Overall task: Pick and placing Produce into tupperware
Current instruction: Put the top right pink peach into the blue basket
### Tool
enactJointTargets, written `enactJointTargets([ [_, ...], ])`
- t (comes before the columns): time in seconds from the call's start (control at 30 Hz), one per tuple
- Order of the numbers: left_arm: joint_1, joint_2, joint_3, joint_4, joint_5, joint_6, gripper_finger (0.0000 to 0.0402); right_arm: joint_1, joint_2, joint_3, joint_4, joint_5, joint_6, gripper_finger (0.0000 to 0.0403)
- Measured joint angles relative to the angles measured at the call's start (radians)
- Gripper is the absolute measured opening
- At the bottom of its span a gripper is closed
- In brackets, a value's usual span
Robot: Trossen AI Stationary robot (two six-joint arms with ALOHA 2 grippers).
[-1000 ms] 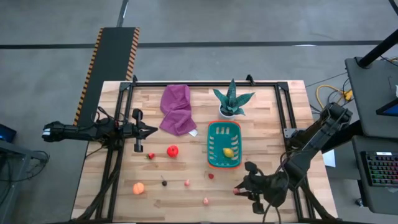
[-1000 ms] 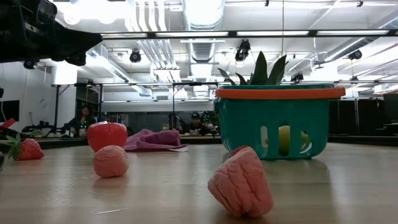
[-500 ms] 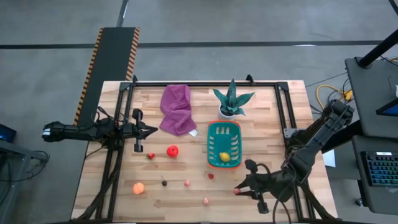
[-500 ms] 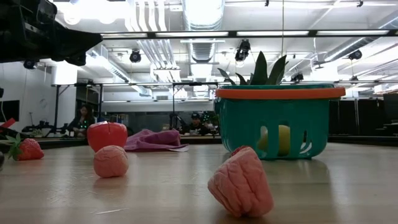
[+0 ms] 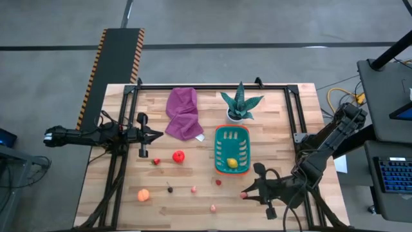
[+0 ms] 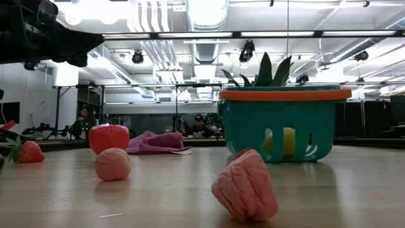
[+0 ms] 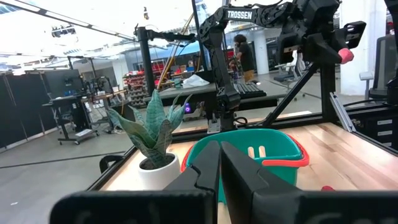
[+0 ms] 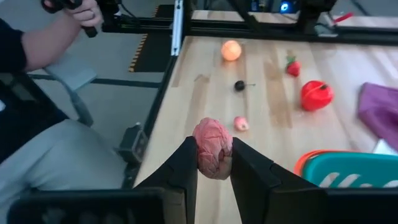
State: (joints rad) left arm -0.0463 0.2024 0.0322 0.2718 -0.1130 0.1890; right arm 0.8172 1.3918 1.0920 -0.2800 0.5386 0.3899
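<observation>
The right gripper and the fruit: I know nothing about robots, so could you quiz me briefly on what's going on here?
1. True or false: the right gripper holds a pink piece.
2. What lies in the basket? A) a lemon B) a banana C) a carrot
3. Fill in: the left gripper, out at the table's left side, waits with its fingers ____.

Key: 1 true; 2 A; 3 shut.
</observation>
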Motion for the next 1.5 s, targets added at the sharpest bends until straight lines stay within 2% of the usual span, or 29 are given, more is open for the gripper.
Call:
enactJointTargets([
  [0.67, 0.000, 0.000, 0.000, 0.000, 0.000, 0.000, 0.0000, -0.098, 0.000, -0.002, -0.138, 0.024, -0.009, 0.0070],
  [0.9, 0.000, 0.000, 0.000, 0.000, 0.000, 0.000, 0.0000, -0.133, 0.000, -0.013, -0.139, 0.024, -0.058, 0.0070],
  [1.5, 0.000, 0.000, 0.000, 0.000, 0.000, 0.000, 0.0000, -0.215, 0.001, -0.017, -0.229, 0.031, -0.059, 0.0070],
])
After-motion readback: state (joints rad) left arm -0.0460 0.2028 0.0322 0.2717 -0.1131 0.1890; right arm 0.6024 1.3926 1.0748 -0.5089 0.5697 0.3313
